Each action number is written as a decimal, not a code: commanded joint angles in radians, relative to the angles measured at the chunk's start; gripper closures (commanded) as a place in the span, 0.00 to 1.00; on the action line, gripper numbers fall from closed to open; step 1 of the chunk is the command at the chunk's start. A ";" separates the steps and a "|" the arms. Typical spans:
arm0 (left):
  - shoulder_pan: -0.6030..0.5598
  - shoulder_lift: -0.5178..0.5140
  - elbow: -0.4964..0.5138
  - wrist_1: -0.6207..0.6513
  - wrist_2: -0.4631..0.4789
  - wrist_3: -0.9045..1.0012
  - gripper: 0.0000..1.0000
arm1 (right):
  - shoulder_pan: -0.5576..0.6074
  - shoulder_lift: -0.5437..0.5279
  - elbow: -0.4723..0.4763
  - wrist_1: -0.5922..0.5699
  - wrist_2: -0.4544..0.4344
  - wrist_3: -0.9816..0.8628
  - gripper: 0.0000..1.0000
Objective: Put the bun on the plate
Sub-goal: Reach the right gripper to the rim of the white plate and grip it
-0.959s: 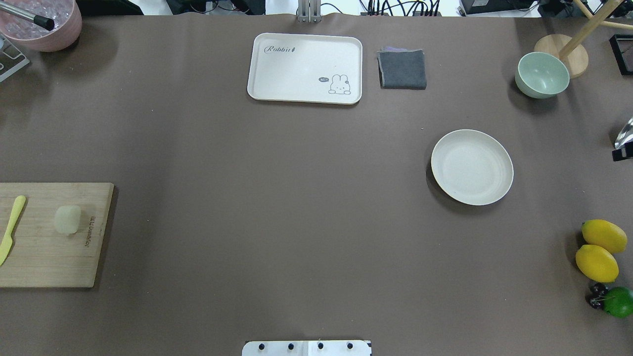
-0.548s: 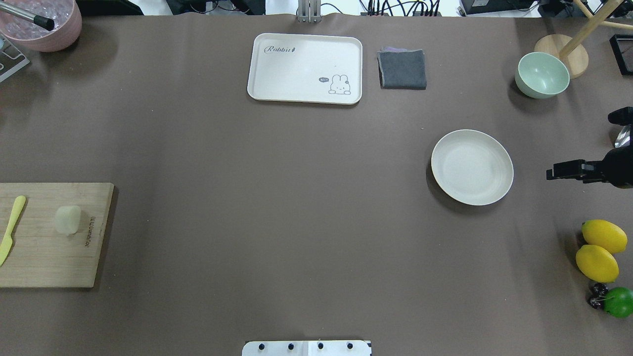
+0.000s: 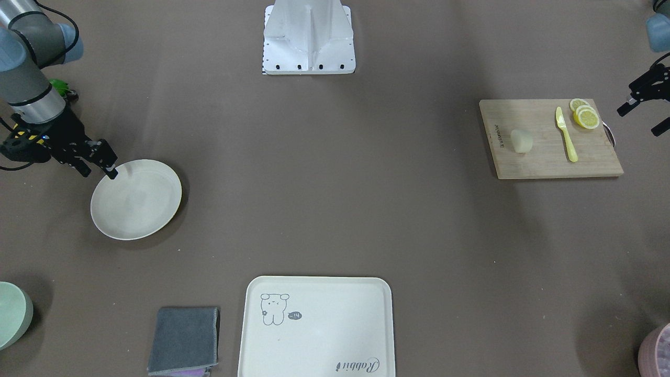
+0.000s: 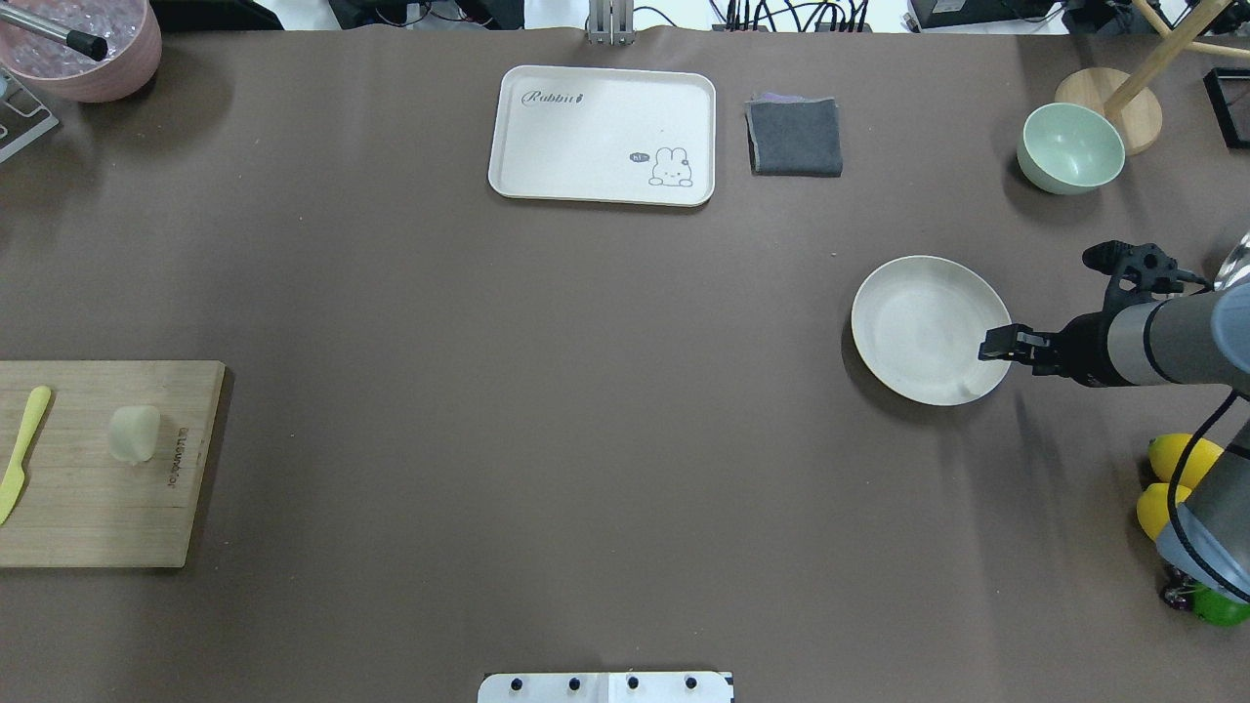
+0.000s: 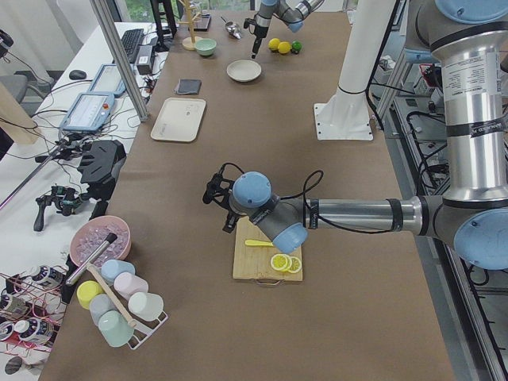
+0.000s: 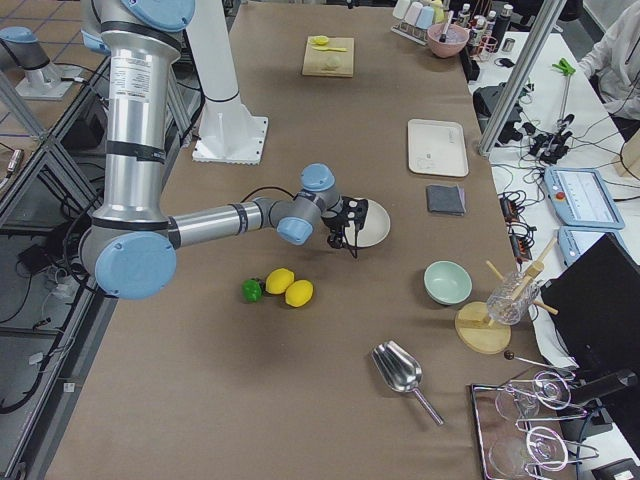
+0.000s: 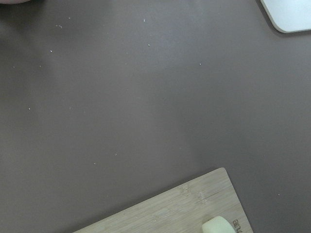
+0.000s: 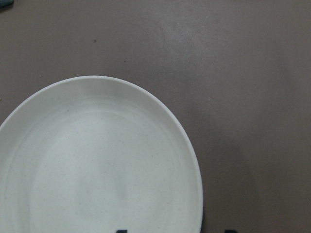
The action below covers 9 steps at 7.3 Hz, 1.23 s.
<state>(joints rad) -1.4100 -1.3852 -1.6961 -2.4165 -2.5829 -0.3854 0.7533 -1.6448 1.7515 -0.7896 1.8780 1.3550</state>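
The bun [image 4: 134,433] [image 3: 521,141] [image 7: 217,226], a small pale lump, lies on a wooden cutting board [image 4: 98,517] at the table's left edge. The plate [image 4: 918,332] [image 3: 136,201] [image 8: 97,160] is round, cream-white and bare, and sits at mid right. My right gripper [image 4: 1001,345] [image 3: 98,168] hangs over the plate's right rim. It is open: two fingertips stand apart at the bottom edge of the right wrist view. My left gripper [image 3: 638,121] is open beside the board's outer end, well apart from the bun, with nothing in it.
A yellow knife [image 4: 24,451] and lemon slices [image 3: 585,116] share the board. At the back stand a cream tray [image 4: 603,135], a grey cloth [image 4: 794,137] and a green bowl [image 4: 1070,148]. Two lemons [image 4: 1172,469] lie at the right edge, partly under my right arm.
My right arm has come in from the right edge, and its gripper now reaches the plate's right rim. The bun and the plate have not moved.
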 commanded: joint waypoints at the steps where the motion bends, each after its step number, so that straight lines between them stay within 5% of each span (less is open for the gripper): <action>1: 0.000 0.012 0.000 -0.010 0.001 0.002 0.01 | -0.037 0.022 -0.020 0.001 -0.040 0.093 0.35; 4: 0.002 0.012 0.000 -0.016 0.001 0.002 0.01 | -0.046 -0.001 -0.015 0.003 -0.049 0.089 0.41; 6: 0.002 0.012 0.000 -0.025 0.001 -0.001 0.01 | -0.052 -0.001 -0.007 0.003 -0.059 0.092 1.00; 9: 0.000 0.014 0.001 -0.032 0.001 -0.006 0.01 | -0.057 -0.001 0.023 0.001 -0.065 0.092 1.00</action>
<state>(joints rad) -1.4095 -1.3717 -1.6964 -2.4472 -2.5817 -0.3905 0.6975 -1.6459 1.7528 -0.7873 1.8164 1.4465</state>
